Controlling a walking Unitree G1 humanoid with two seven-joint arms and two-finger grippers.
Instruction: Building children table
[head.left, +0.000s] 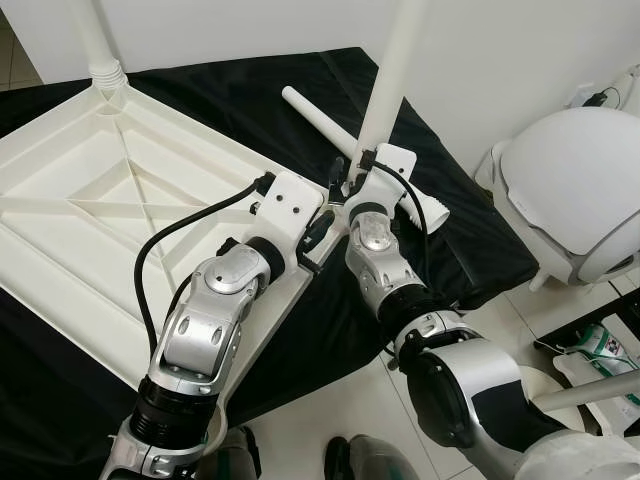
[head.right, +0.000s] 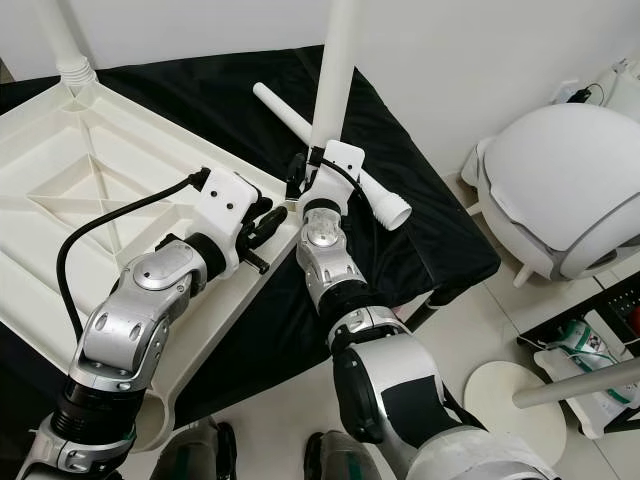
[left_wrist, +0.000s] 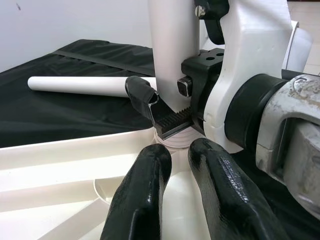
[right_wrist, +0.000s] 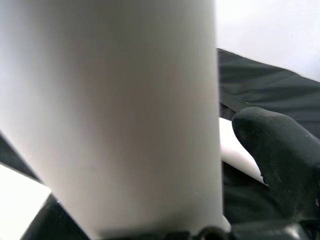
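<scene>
The white plastic tabletop (head.left: 90, 200) lies upside down on a black cloth, its ribbed underside facing up. One white leg (head.left: 97, 40) stands upright in the far left corner. A second white leg (head.left: 395, 70) stands at the tabletop's far right corner, and my right gripper (head.left: 352, 178) is shut around its lower end; one finger (left_wrist: 142, 97) hooks around the tube. A third leg (head.left: 320, 120) lies loose on the cloth behind it. My left gripper (left_wrist: 180, 160) hovers over the tabletop just beside that corner, fingers slightly apart with nothing between them.
The black cloth (head.left: 250, 90) covers a low surface that ends close on the right. On the tiled floor to the right stand a large white domed object (head.left: 580, 190) and a white round base with a pole (head.right: 520, 400). A white wall is behind.
</scene>
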